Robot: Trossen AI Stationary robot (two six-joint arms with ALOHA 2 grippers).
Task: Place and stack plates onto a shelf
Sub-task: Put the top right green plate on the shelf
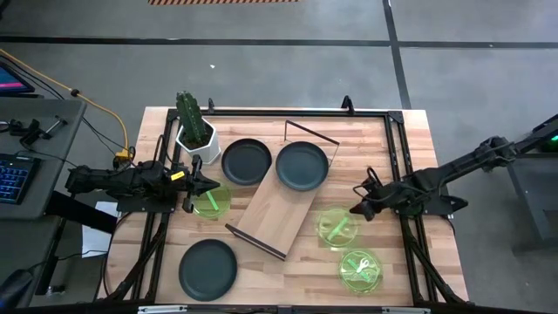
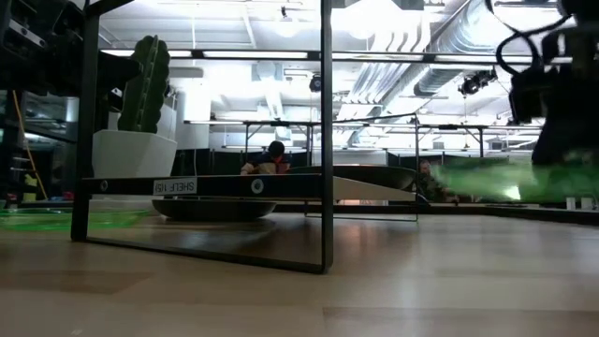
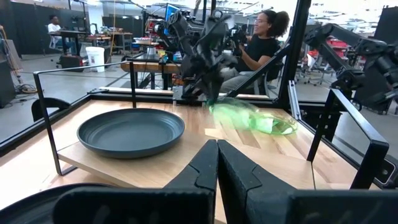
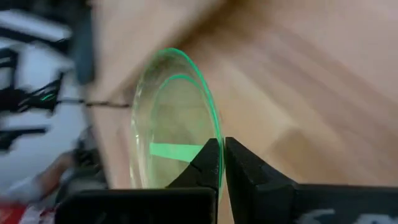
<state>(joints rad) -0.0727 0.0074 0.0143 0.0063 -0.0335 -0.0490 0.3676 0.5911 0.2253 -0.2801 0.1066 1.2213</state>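
Three plates are matte dark grey, three translucent bright green with green stripes; the shelf is pale wood, black-framed

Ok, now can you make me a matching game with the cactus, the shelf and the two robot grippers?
Things:
1. cactus
2. shelf
3. right gripper
4. left gripper

States:
A. shut, with nothing in it
B. carries a black plate on one end
C. stands in a white pot
D. shut on the rim of a green plate

Pairs: 1-C, 2-B, 3-D, 4-A
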